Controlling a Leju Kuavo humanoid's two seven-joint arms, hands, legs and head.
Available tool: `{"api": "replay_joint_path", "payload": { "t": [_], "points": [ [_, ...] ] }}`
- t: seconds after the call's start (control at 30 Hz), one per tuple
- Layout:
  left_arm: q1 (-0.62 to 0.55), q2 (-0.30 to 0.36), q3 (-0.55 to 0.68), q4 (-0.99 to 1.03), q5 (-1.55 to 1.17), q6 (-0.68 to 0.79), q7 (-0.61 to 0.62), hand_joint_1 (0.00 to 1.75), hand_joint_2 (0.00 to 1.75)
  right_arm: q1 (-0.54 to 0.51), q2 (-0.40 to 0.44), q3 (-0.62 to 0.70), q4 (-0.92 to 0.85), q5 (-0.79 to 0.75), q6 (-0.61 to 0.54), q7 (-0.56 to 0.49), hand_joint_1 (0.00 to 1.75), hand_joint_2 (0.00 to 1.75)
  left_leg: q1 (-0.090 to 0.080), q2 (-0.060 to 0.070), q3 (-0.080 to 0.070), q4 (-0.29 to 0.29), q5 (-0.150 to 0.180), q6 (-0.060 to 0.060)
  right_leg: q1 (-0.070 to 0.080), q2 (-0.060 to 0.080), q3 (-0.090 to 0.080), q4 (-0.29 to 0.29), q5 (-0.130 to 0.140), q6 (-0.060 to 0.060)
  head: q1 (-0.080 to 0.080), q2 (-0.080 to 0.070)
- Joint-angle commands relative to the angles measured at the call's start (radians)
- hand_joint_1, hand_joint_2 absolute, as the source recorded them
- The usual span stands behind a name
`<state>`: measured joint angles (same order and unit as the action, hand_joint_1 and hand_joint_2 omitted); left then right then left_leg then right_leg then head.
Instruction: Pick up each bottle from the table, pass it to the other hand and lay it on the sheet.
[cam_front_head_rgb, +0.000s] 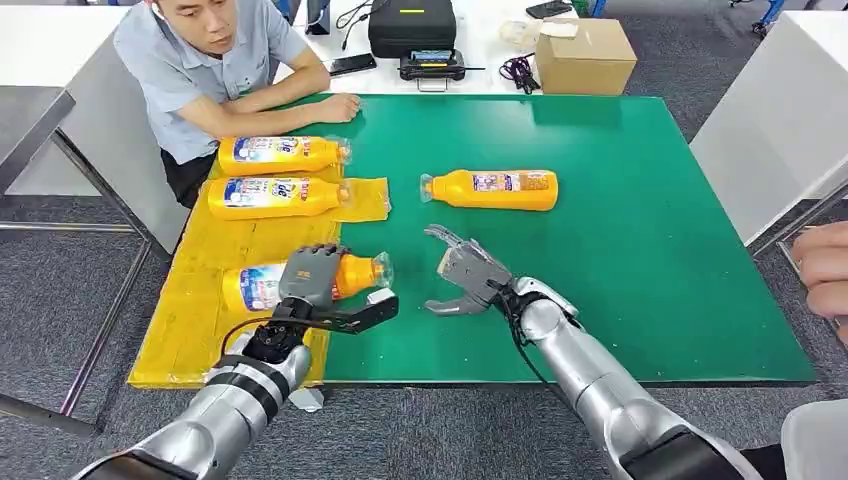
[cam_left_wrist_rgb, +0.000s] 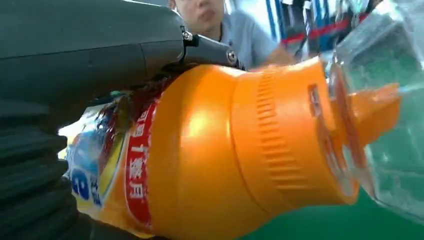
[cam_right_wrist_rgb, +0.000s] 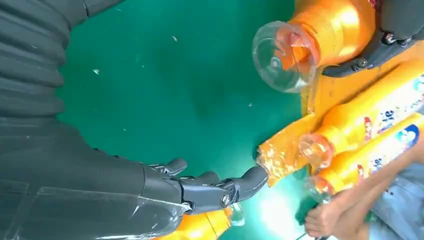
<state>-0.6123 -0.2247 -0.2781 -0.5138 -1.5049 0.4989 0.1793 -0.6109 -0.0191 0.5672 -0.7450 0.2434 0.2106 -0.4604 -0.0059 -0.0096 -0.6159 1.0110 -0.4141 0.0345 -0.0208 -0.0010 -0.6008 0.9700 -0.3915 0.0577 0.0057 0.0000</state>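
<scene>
Four bottles (cam_front_head_rgb: 490, 189), one sheet (cam_front_head_rgb: 195, 320)

Four orange bottles (cam_front_head_rgb: 497, 189), sideways

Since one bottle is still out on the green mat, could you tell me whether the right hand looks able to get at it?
Probably yes. The right hand is open and holds nothing, and the lone bottle lies just beyond it on the green mat with nothing between them.
</scene>
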Motion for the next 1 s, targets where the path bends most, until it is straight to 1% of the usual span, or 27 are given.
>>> {"api": "replay_joint_path", "payload": {
  "t": [0.03, 0.4, 0.63, 0.73, 0.77, 1.0],
  "points": [
    [-0.065, 0.037, -0.058, 0.115, 0.007, -0.036, -0.002, 0.0, 1.75, -0.013, 0.009, -0.03, 0.047, 0.008, 0.003, -0.002, 0.0, 1.75, 0.001, 0.001, 0.002, 0.001, -0.002, -0.002, 0.001, 0.001, 0.002, 0.0, -0.001, -0.002, 0.0, 0.0],
    [-0.064, 0.031, -0.06, 0.116, 0.015, -0.039, -0.011, 0.0, 1.75, -0.011, 0.009, -0.032, 0.049, 0.012, 0.004, -0.002, 0.0, 1.75, 0.001, 0.001, 0.002, 0.001, -0.001, -0.002, 0.001, 0.0, 0.002, 0.001, -0.001, -0.002, 0.0, 0.0],
    [-0.063, 0.025, -0.088, 0.112, 0.035, -0.085, -0.059, 0.0, 1.75, -0.004, 0.003, -0.047, 0.045, 0.024, 0.002, -0.005, 0.0, 1.75, 0.001, 0.001, 0.002, 0.0, -0.001, -0.002, 0.001, 0.0, 0.002, 0.0, -0.001, -0.002, 0.0, 0.0],
    [-0.039, 0.022, -0.116, 0.071, 0.042, -0.04, -0.07, 0.0, 1.75, 0.009, -0.005, -0.058, 0.039, 0.031, -0.001, -0.007, 0.0, 1.75, 0.0, 0.0, 0.002, 0.0, -0.001, -0.001, 0.0, -0.001, 0.002, 0.0, -0.001, -0.001, 0.0, 0.0],
    [-0.023, 0.021, -0.125, 0.043, 0.047, 0.004, -0.074, 0.0, 1.75, 0.017, -0.008, -0.065, 0.035, 0.031, -0.008, -0.009, 0.0, 1.75, 0.001, 0.0, 0.003, 0.0, -0.002, -0.002, 0.001, -0.001, 0.004, 0.0, -0.002, -0.002, 0.0, 0.0],
    [-0.019, 0.02, -0.131, 0.037, 0.047, 0.002, -0.068, 0.0, 1.75, 0.022, -0.009, -0.066, 0.03, 0.034, -0.01, -0.012, 0.0, 1.75, 0.001, 0.0, 0.002, 0.0, -0.001, -0.002, 0.001, 0.0, 0.002, 0.0, -0.001, -0.002, 0.0, 0.0]
  ]
}}
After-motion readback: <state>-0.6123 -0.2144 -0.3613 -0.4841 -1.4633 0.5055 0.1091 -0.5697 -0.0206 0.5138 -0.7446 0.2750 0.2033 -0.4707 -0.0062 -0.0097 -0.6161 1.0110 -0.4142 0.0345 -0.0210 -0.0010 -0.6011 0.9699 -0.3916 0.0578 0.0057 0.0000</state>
